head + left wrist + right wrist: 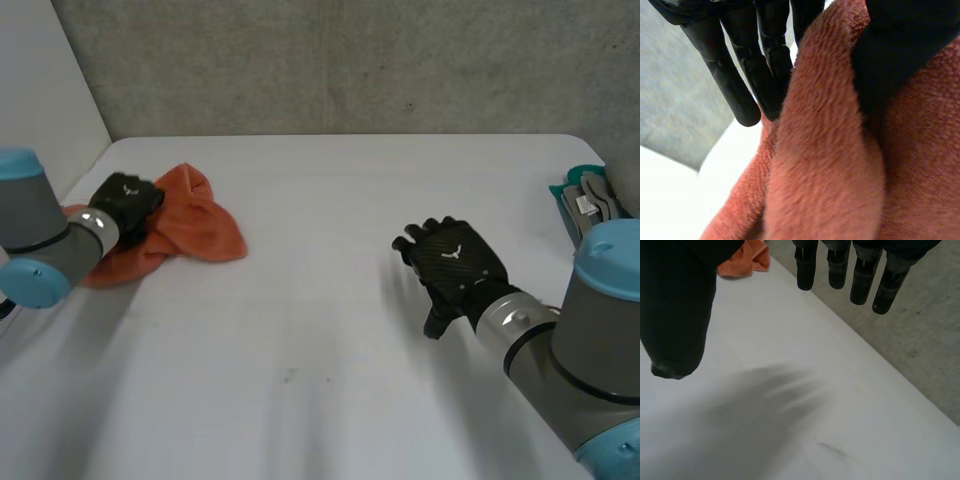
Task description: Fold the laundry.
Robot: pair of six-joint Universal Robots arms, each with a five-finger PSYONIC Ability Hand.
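An orange terry cloth (195, 225) lies crumpled at the table's far left. My left hand (125, 205) grips the cloth's left part. In the left wrist view a raised fold of the cloth (825, 165) sits pinched between the fingers (747, 75) and the thumb (900, 45). My right hand (455, 262) hovers over bare table at the right, far from the cloth, open with nothing in it. In the right wrist view its fingers (860, 270) hang straight, and the cloth (742, 262) shows small beyond the thumb (675, 305).
The white table (330, 200) runs up to a grey wall at the back and a white panel at the left. A teal bin (585, 205) with grey items stands at the right edge.
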